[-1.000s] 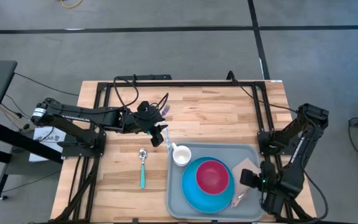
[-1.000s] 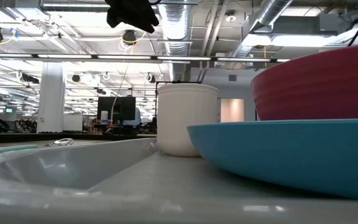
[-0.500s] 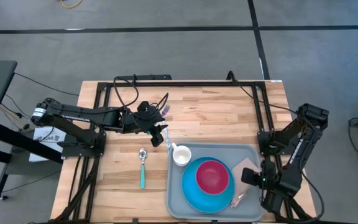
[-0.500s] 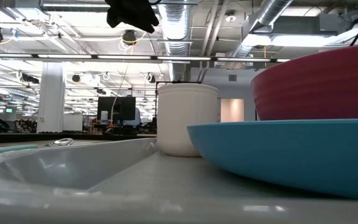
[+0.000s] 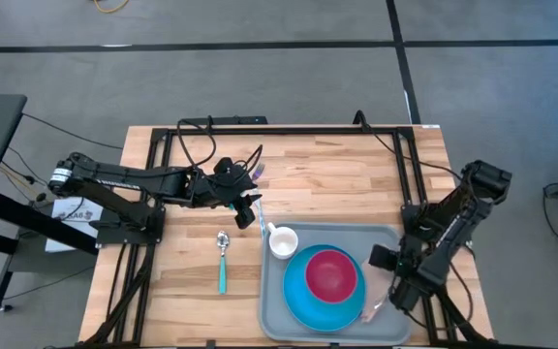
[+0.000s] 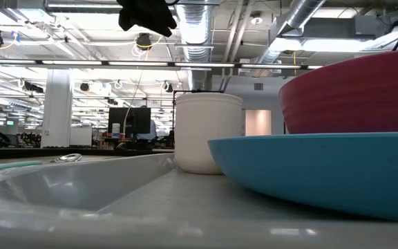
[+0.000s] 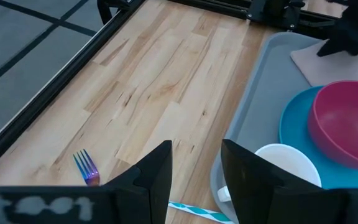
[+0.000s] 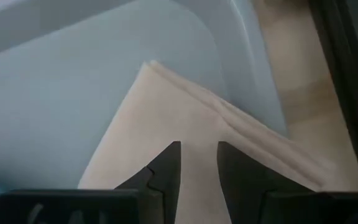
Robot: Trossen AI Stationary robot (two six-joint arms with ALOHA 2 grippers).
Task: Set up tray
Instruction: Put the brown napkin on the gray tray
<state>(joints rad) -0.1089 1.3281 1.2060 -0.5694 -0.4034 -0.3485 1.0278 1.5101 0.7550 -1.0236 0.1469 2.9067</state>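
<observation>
The left hand point(image 7: 196, 171) is held above the wooden surface point(image 5: 337, 174), just beside the tray's left edge, its fingers spread and empty. A teal-handled spoon point(image 5: 222, 257) is seen lying off the tray point(image 5: 272, 302), which is set at the surface's near right and is loaded with a white cup point(image 5: 282, 242), blue plate point(image 5: 298, 305), red bowl point(image 5: 330, 273) and napkin point(image 8: 166, 124). The right hand point(image 8: 197, 163) is poised low over the napkin, fingers slightly parted, nothing pinched. The napkin is probably being settled; it is best taken near its edge, so the plate is not nudged
</observation>
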